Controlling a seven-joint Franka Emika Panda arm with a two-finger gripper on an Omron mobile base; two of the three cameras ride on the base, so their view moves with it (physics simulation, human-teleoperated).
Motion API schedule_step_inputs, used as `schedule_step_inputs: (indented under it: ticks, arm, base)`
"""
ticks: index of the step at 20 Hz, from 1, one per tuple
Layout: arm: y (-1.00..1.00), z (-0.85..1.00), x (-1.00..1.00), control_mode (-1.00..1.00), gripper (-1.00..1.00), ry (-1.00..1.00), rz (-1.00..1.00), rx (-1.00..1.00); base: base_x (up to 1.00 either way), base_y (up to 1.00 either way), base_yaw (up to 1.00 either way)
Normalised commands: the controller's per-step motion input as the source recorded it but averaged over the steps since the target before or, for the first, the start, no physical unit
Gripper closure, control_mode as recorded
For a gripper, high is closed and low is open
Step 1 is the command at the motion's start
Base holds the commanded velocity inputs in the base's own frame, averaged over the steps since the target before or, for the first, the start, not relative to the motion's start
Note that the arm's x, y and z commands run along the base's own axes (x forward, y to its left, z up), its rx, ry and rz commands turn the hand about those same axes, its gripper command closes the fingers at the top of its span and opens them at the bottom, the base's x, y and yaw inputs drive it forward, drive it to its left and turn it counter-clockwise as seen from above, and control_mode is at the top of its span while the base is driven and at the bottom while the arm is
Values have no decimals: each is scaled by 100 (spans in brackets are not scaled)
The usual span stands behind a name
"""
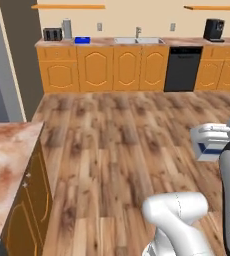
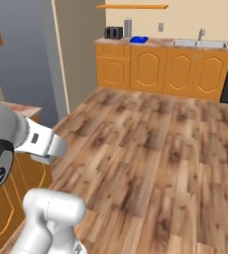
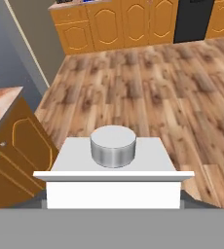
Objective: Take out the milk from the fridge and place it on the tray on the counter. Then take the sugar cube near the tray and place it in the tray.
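Note:
The milk (image 1: 210, 143), a white carton with a dark blue band, hangs over the wooden floor at the right. My gripper (image 1: 207, 135) is shut on the milk. In the hand view the milk (image 3: 113, 168) shows its white top and round grey cap, and the gripper (image 3: 114, 200) has dark fingertips just peeking out at both lower sides of it. The blue tray (image 1: 82, 40) (image 2: 139, 39) lies far off on the back counter (image 1: 104, 43) (image 2: 160, 42). The sugar cube is too small to make out from here.
A toaster (image 1: 52, 34) and a steel canister (image 1: 67, 28) stand left of the tray. A sink (image 1: 138, 40), black dishwasher (image 1: 183, 68) and coffee machine (image 1: 214, 30) lie further right. A nearer marbled counter (image 1: 7, 160) juts in at left. Open wooden floor (image 1: 122, 140) stretches between.

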Motion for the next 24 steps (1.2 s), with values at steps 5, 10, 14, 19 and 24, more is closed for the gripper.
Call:
schedule_step_inputs:
  ticks: [5, 10, 14, 19, 24]
  arm:
    - [0, 0, 0, 100, 100, 0, 0, 0]
    - [0, 0, 0, 100, 100, 0, 0, 0]
    - [0, 0, 0, 100, 100, 0, 0, 0]
    - [0, 0, 0, 100, 100, 0, 0, 0]
    - [0, 0, 0, 100, 100, 0, 0, 0]
  base:
    - [100, 16, 0]
    - [100, 8, 0]
    - [100, 11, 0]
    - [100, 15, 0]
    - [100, 17, 0]
